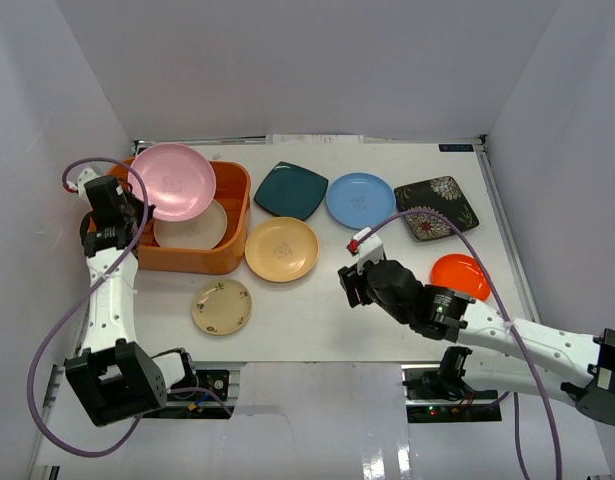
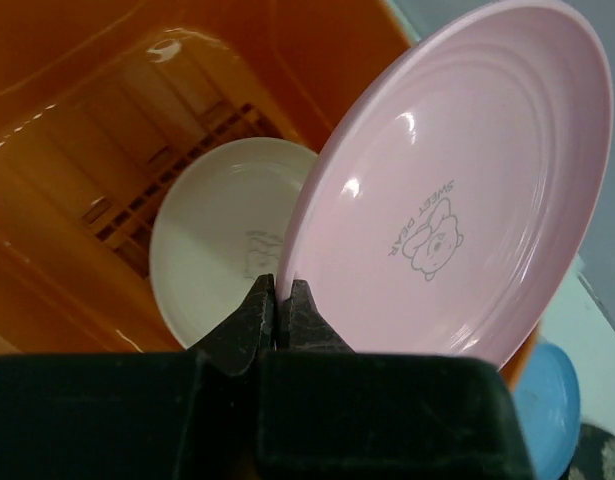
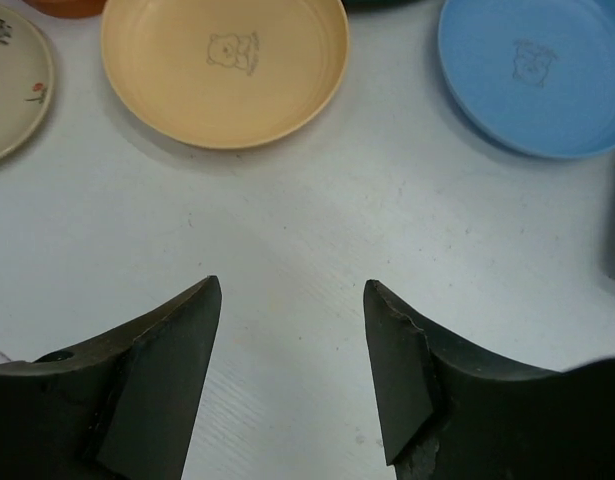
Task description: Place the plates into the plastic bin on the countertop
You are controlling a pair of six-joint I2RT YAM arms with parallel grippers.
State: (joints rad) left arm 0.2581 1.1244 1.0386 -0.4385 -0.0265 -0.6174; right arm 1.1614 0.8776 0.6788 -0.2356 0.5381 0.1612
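Observation:
My left gripper (image 2: 276, 290) is shut on the rim of the round pink plate (image 2: 457, 190) and holds it tilted above the orange plastic bin (image 1: 232, 215); the pink plate also shows in the top view (image 1: 173, 181). A cream plate (image 2: 222, 235) lies on the bin's ribbed floor. My right gripper (image 3: 292, 290) is open and empty above the white countertop (image 1: 307, 320), near the tan plate (image 3: 224, 65) and light blue plate (image 3: 532, 70). On the countertop lie the tan plate (image 1: 281, 249), dark teal square plate (image 1: 290, 190), light blue plate (image 1: 360, 200), black floral square plate (image 1: 436, 207), orange plate (image 1: 460, 276) and small speckled beige plate (image 1: 222, 306).
White walls close in the left, right and back of the countertop. A metal edge rail (image 1: 317, 355) runs along the near side by the arm bases. The right arm (image 1: 507, 335) lies across the near right corner, partly over the orange plate.

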